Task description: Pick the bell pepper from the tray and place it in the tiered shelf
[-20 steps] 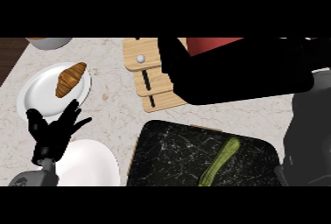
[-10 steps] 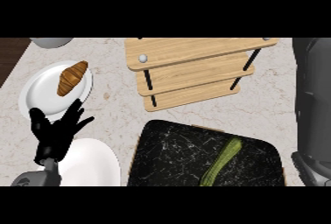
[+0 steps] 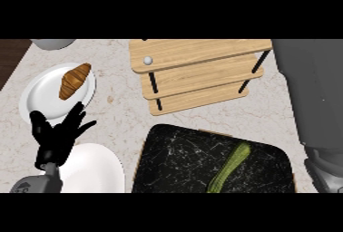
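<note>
So my left hand [image 3: 59, 134] is parked near the counter's [image 3: 120, 108] left edge, fingers spread apart and up, holding nothing. My right hand isn't in shot, only a grey forearm [image 3: 311, 99] running down the right side, so I can't tell what its fingers are doing.

The pepper [image 3: 231, 167] is the red one, out of shot now; a long green vegetable is lying slantwise on the dark tray [image 3: 174, 158], toward the tray's right half near the counter's front edge. My right hand has already carried the pepper to the shelf.

Biggest worry, I reckon: the pepper is out of shot, so I can't see whether it's resting on the shelf. Also the wooden shelf [image 3: 198, 74] at the counter's back has black posts, and the tiers look tight, so going in could clip one.

Room-wise there's bare counter between tray and shelf. The croissant [image 3: 74, 80] on its plate [image 3: 40, 93] and another white plate [image 3: 97, 170] sit well left, out of the way.
</note>
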Available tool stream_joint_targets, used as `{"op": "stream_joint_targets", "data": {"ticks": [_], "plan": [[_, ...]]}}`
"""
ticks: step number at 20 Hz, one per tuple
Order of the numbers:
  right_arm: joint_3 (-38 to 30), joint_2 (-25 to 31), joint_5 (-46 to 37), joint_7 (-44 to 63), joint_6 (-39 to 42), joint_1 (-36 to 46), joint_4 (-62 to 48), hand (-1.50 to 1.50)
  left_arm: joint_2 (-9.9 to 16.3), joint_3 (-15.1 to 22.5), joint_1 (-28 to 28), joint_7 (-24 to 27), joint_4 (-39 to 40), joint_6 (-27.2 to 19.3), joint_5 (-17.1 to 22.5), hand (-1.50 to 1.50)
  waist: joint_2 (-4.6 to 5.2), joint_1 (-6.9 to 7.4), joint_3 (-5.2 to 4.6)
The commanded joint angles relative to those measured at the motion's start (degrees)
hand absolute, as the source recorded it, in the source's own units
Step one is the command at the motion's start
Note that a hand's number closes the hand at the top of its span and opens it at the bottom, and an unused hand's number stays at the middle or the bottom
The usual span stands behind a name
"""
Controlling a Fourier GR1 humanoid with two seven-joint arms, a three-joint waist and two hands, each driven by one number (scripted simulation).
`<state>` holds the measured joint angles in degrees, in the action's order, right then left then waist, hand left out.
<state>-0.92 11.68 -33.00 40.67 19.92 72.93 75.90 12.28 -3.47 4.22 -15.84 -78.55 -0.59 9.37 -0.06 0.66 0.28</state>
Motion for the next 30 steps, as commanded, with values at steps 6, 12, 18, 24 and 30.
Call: {"op": "stream_joint_targets", "data": {"ticks": [6,12,18,24,30], "plan": [[-0.83,1.07,-2.16,-10.03,-4.51,0.79,-9.13,1.50,-3.00,2.28,-0.32,-3.21,-0.47,-3.51,-2.93,0.00,0.16,-0.13,-0.29],[-1.27,0.85,-2.09,-13.93,-5.36,1.19,-12.78,1.50,-0.02,-0.76,1.16,-2.78,2.86,0.41,-0.61,0.00,0.19,-0.24,-0.30],[-0.57,2.62,-2.68,-13.21,-1.34,3.21,-13.23,1.50,-0.97,0.40,-3.15,0.91,1.90,0.79,-2.31,0.00,0.03,-0.32,-0.30],[-9.56,-2.15,1.13,-8.41,-14.12,2.70,-13.81,-1.50,-0.47,-0.67,-0.38,-2.42,1.36,0.86,-0.65,0.00,0.18,-0.15,-0.29],[-15.56,-3.63,7.94,-5.80,-16.75,4.32,-10.63,-1.50,-1.05,-0.49,0.19,-1.15,2.41,-0.35,-2.22,0.00,0.02,-0.74,-0.29]]}}
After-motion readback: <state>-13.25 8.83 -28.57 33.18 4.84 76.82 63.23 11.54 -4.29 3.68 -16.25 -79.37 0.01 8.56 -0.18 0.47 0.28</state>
